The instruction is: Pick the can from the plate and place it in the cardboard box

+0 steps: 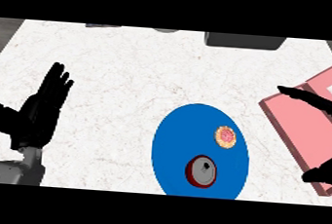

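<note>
At the left of the head view, the black left hand (41, 109) shows above its grey forearm (13, 171). It is open wide, with straight fingers pointing toward the far side of the desk and the thumb spread out to the left. It holds nothing and rests well apart from everything else.

The white marbled desk (136, 68) fills the middle of the view. At its far edge, partly cut off, sits a dark grey block (244, 40), with two smaller grey shapes to its left that are too cropped to identify.

Right of centre, near the front edge, lies a round blue plate (175, 146). The short red can with a grey metal top (203, 171) stands upright on the near part of the plate. A small round pastry with pink icing (226, 136) lies on the same plate, just beyond the can and slightly to its right, apart from it.

Just beside the plate, at the right edge, lies a shallow pink box with low walls (304, 133), set at an angle and partly out of view.

The black right hand (321, 103) shows over the box, open wide: its straight fingers point left across the far part of the box and its thumb sits over the near part. It holds nothing, and whether it touches the box cannot be told.
</note>
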### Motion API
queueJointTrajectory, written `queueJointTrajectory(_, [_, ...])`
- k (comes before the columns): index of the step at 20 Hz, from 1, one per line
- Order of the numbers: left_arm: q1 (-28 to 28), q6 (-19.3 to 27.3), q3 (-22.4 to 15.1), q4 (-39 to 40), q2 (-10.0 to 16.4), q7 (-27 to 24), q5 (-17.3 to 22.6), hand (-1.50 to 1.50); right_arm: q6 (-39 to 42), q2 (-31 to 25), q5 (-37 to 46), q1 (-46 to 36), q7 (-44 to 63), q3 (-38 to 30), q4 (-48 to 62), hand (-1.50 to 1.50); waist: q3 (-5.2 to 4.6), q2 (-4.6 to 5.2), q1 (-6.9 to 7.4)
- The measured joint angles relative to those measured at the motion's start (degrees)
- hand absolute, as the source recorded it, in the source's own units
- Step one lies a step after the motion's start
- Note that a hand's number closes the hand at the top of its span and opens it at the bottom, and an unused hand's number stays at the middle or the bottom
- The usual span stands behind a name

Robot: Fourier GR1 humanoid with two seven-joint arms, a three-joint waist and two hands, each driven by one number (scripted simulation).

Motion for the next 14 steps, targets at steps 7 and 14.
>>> queueJointTrajectory(7, [-0.8,-0.9,1.2,-0.2,-0.3,0.9,-0.1,0.0,4.1,2.4,-7.3,-1.6,17.1,-0.8,-12.9,-1.5,0.08,0.13,0.13])
queueJointTrajectory(14, [0.1,-2.3,2.3,-1.3,-1.0,1.0,-1.0,0.0,5.1,9.5,-6.0,-2.7,29.2,-0.3,-19.7,-1.5,0.13,0.22,0.32])
